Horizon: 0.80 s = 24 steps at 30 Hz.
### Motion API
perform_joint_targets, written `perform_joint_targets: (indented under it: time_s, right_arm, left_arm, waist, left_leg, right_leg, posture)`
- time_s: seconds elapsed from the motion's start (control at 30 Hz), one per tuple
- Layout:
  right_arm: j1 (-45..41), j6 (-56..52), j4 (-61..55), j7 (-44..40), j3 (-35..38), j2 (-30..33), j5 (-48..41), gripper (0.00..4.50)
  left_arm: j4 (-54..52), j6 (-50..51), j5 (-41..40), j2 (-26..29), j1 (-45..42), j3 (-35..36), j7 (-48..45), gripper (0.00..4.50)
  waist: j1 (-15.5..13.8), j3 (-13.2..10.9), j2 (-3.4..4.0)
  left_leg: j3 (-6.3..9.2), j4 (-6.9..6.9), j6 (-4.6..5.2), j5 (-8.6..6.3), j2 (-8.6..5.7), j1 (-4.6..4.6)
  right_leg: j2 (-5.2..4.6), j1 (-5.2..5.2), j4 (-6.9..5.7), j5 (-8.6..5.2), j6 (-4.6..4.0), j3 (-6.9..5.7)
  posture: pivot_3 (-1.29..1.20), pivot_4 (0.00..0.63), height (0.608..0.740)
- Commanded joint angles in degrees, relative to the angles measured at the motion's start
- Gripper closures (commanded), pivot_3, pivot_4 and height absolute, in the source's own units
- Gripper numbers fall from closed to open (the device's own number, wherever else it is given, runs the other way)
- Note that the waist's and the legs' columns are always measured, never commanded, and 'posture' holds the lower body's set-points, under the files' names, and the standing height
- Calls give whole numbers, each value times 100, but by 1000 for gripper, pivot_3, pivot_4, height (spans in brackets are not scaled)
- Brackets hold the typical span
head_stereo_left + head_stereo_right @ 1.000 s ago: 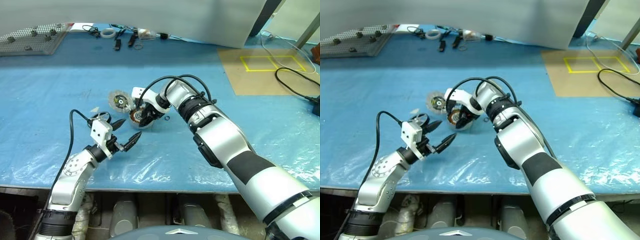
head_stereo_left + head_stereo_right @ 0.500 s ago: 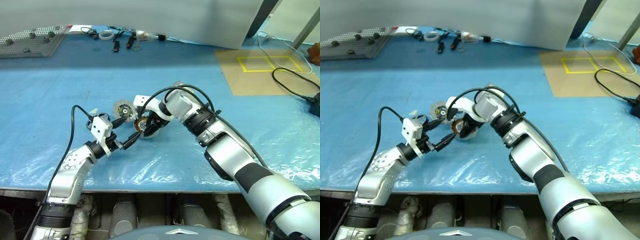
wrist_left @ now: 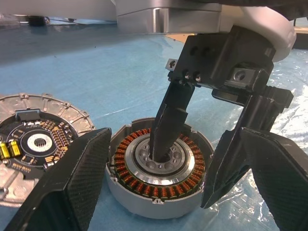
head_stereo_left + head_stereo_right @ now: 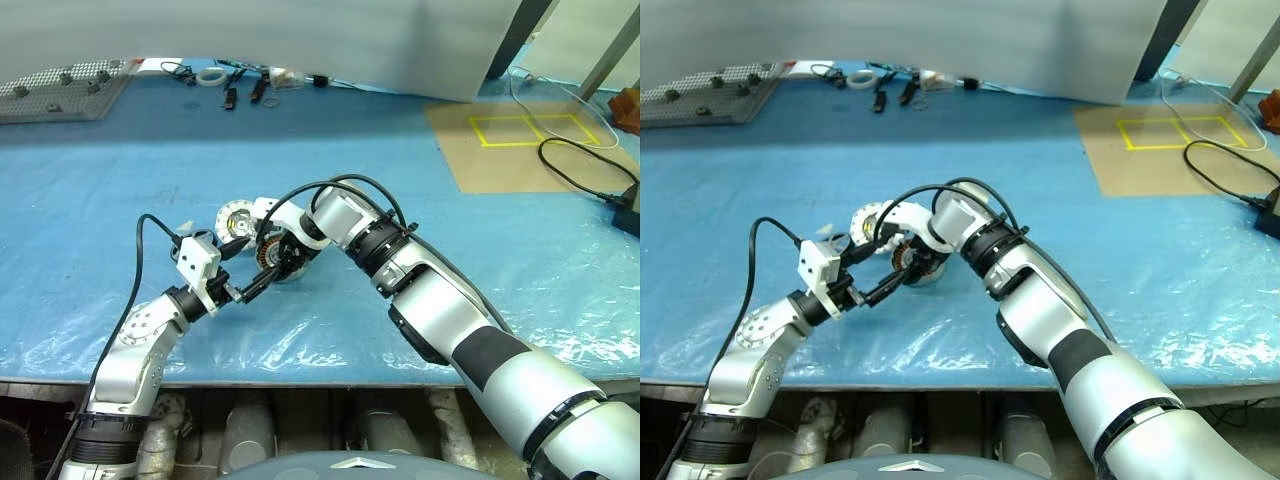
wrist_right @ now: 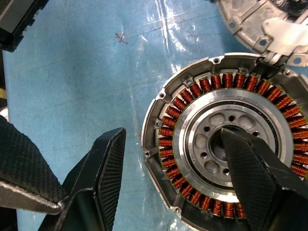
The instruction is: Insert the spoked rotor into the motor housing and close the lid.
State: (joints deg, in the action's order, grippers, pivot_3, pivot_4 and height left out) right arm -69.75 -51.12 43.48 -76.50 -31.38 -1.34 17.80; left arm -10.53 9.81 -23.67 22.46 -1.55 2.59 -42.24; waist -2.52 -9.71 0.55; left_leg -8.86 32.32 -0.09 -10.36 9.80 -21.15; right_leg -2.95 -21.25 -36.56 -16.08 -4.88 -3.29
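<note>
Standing near the blue table [image 4: 120,170], I saw the motor housing [image 3: 159,173] resting flat on the plastic sheet, its ring of copper windings facing up around a silvery centre. The right gripper [image 3: 190,159] reached down over it with fingers parted, grasping nothing: one finger poked into the central hole, the other hung outside the can's rim. Just beside the housing lay another round disc [image 3: 33,144] with a white ring and small electronic parts on its upturned face. The left gripper [image 4: 248,268] hovered level next to the housing, fingers spread wide and empty, pointing toward it. Small tools and a roll of tape [image 4: 211,74] sat far back.
</note>
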Motion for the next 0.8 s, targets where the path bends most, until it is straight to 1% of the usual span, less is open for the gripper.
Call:
perform_joint_targets:
  time_s: [0.03,0.17,0.2,0.23,0.33,0.5,0.53,0.57,0.6,0.63,0.67,0.73,0.8]
  right_arm:
    - [-72,-423,-624,-530,-237,-87,-393,1181]
    - [-359,-872,-1249,-771,-237,-18,-703,1181]
    - [-432,-948,-1341,-801,-210,-4,-782,1181]
    - [-513,-986,-1411,-821,-177,12,-858,1181]
    - [-735,-1032,-1514,-831,-82,52,-1046,1181]
    - [-909,-872,-1816,-840,62,178,-1360,1181]
    - [-846,-608,-1984,-911,32,279,-1412,1181]
    - [-652,225,-2160,-908,-91,501,-1326,1181]
    - [-509,834,-2273,-899,-187,662,-1256,1181]
    - [-289,1859,-2390,-1105,-363,960,-1193,1181]
    - [-121,2669,-2404,-1253,-494,1182,-1137,1181]
    - [29,3956,-2226,-1465,-686,1441,-1035,1181]
    - [37,4768,-1980,-1550,-783,1512,-972,1181]
  left_arm:
    - [-60,-29,27,-19,-81,-41,26,0]
    - [12,-40,58,-37,-158,-95,-36,0]
    - [17,-38,63,-40,-170,-103,-46,0]
    - [23,-37,63,-41,-177,-108,-58,0]
    - [31,-33,49,-34,-183,-116,-91,0]
    - [42,-13,19,-15,-193,-105,-124,0]
    - [37,-8,16,-11,-186,-103,-132,0]
    - [24,0,8,-4,-172,-108,-142,0]
    - [14,4,1,3,-162,-114,-146,0]
    - [-15,14,-19,23,-131,-118,-165,0]
    - [-77,31,-53,57,-79,-107,-193,0]
    - [-179,49,-111,160,26,-69,-255,0]
    - [-208,51,-106,277,104,-38,-290,0]
  waist:
    - [-20,-1,-1]
    - [-22,-2,-5]
    - [-13,-3,-7]
    - [-5,-4,-8]
    - [19,-5,-9]
    - [17,-5,-10]
    - [13,-7,-12]
    - [8,-9,-14]
    - [-5,-9,-17]
    - [-8,-9,-19]
    - [-24,-8,-21]
    - [-10,-8,-24]
    - [43,-14,-32]
  left_leg:
    - [0,-1,0,0,0,-8]
    - [2,2,-8,8,-2,-78]
    - [2,4,-4,20,-2,-100]
    - [3,7,0,26,-2,-118]
    - [8,7,-1,27,2,-140]
    - [9,6,-2,26,3,-147]
    - [9,7,-2,26,3,-149]
    - [9,8,-2,26,3,-150]
    - [10,10,-2,26,4,-152]
    - [12,13,-2,25,5,-152]
    - [11,16,-2,25,4,-152]
    - [13,25,3,22,4,-152]
    - [13,40,13,16,5,-157]
  right_leg:
    - [0,-6,2,0,0,-1]
    - [0,-71,1,4,7,-7]
    - [0,-91,-3,18,30,-8]
    - [0,-107,-11,22,35,-11]
    - [0,-128,-16,23,36,-22]
    - [0,-134,-16,23,36,-25]
    - [0,-134,-15,23,36,-26]
    - [0,-134,-16,23,36,-26]
    - [0,-134,-16,23,36,-28]
    - [0,-132,-16,23,37,-30]
    - [-1,-132,-17,23,37,-30]
    - [-5,-121,-15,24,38,-34]
    - [-5,-124,-20,25,40,-35]
  posture:
    - [0,150,740]
    - [0,150,740]
    - [0,150,740]
    - [0,150,740]
    - [0,150,740]
    - [0,150,740]
    - [0,150,740]
    - [0,150,740]
    - [0,150,740]
    - [0,150,740]
    - [0,150,740]
    - [0,150,740]
    - [0,150,740]
